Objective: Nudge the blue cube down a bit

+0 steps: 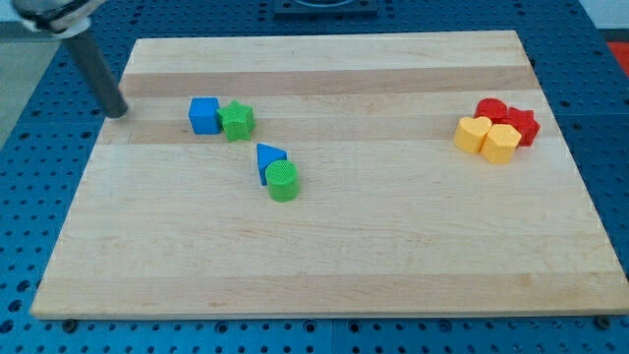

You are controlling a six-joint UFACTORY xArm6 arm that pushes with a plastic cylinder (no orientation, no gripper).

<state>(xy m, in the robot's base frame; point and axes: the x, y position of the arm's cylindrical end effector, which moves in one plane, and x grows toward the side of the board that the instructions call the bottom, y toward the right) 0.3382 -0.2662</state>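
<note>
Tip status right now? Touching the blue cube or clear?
My tip: no jaws, holding nothing; clear of the blue cube, off to its left in the view, near the board's left edge.

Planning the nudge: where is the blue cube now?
The blue cube sits upper left on the board, touching the green star on its right; my tip is left of it.

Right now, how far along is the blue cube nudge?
Nothing looks done. The blue cube sits near the view's top left, touching the green star. In hand: my tip sits to the cube's left, apart from it. Left: get above the cube and push it toward the view's bottom.
</note>
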